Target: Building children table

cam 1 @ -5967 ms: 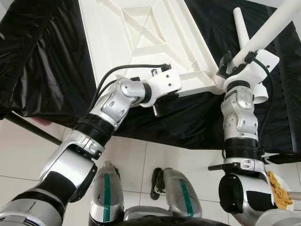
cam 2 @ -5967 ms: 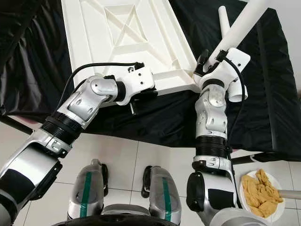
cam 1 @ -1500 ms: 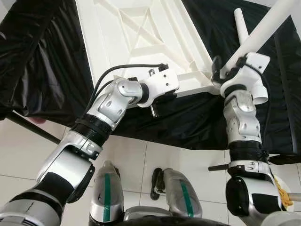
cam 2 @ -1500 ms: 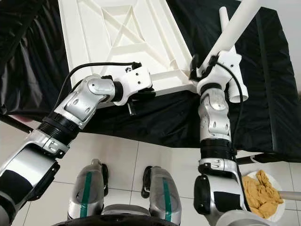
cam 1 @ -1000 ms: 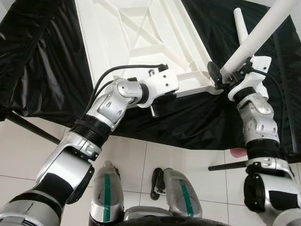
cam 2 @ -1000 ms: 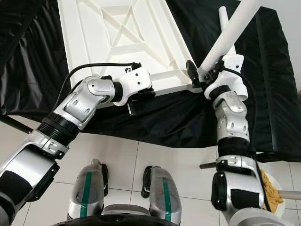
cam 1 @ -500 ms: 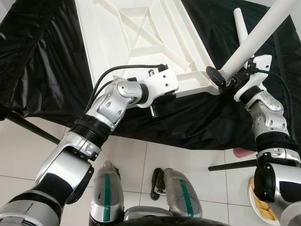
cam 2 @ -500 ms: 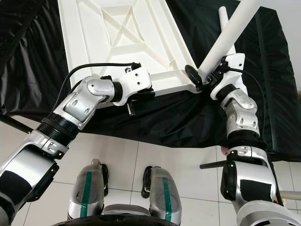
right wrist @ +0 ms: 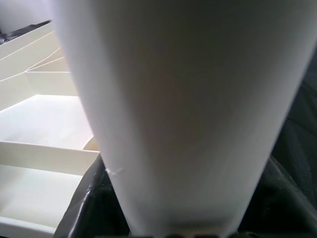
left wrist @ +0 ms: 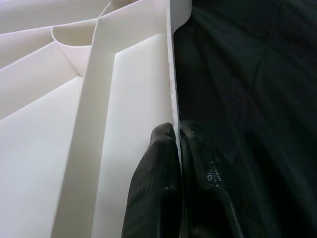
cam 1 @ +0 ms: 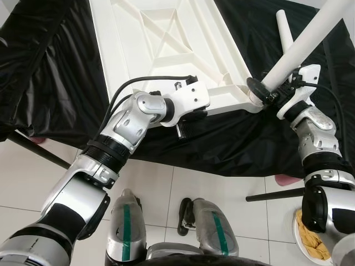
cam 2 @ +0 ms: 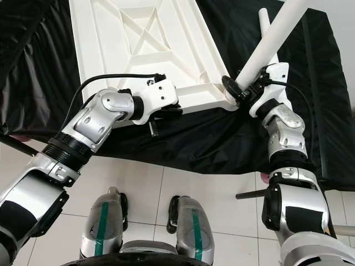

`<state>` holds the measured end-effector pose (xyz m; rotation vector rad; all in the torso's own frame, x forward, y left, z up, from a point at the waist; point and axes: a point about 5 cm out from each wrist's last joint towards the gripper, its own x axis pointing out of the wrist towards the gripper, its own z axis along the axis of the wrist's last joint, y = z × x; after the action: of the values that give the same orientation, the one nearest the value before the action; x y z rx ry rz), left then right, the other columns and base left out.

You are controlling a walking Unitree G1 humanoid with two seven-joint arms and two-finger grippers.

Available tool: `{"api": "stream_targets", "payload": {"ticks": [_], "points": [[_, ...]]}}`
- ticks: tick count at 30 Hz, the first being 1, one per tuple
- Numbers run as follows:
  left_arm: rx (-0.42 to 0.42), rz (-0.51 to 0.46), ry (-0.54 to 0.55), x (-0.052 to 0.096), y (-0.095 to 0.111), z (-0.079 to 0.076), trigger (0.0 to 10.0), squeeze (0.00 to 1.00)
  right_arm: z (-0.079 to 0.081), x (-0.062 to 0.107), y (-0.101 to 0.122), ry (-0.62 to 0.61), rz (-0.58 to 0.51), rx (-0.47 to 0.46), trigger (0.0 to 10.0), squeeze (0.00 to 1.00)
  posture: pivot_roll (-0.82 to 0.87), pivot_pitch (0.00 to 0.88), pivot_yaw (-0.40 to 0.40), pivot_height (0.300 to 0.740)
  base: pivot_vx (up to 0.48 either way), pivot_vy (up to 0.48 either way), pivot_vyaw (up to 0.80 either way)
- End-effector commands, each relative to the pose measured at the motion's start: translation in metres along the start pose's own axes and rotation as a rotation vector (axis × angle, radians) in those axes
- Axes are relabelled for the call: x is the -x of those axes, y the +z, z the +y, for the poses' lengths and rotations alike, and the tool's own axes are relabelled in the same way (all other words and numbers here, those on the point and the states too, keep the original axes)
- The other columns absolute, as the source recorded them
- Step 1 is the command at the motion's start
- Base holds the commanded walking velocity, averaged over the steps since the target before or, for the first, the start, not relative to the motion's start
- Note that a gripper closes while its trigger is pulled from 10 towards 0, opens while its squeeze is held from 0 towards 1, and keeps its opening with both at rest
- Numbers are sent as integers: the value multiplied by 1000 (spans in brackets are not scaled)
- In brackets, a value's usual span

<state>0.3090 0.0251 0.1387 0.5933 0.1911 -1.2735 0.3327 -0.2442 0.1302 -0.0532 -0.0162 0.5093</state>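
A white ribbed plastic table panel [cam 1: 166,50] is lying upside down on a black cloth [cam 1: 50,72] covering the tabletop. A long white cylindrical table leg [cam 1: 302,47] is standing tilted at the panel's near right corner; the right tool [cam 1: 265,94], clamping it, has shifted over the last seconds, likely seating it in the socket. The left tool [left wrist: 176,163] is pinching the panel's near edge, steadying it. No writing is readable.
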Motion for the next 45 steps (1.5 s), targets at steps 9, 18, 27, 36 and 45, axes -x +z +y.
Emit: {"api": "stream_targets", "payload": {"ticks": [9, 18, 27, 36, 45], "points": [[-13, -9, -26, -4, 5, -3, 10000, 0, 2, 5, -10, -24, 41, 6, 10000, 0, 79, 27, -53, 740, 0, 0, 0], [-14, -14, -30, -6, 6, -5, 10000, 0, 8, -1, -5, -165, -9, 17, 10000, 0, 73, 31, -59, 740, 0, 0, 0], [-15, -16, -26, -6, 7, -5, 10000, 0, 17, -8, -7, -334, -17, -7, 10000, 0, 75, 30, -66, 740, 0, 0, 0], [-12, -17, -28, -7, 7, -6, 10000, 0, 35, -18, 4, -552, -89, -128, 10000, 0, 80, 24, -77, 740, 0, 0, 0], [-11, -20, -29, -8, 7, -7, 10000, 0, 50, -22, 8, -772, -75, -145, 10000, 0, 81, 14, -83, 740, 0, 0, 0]]}}
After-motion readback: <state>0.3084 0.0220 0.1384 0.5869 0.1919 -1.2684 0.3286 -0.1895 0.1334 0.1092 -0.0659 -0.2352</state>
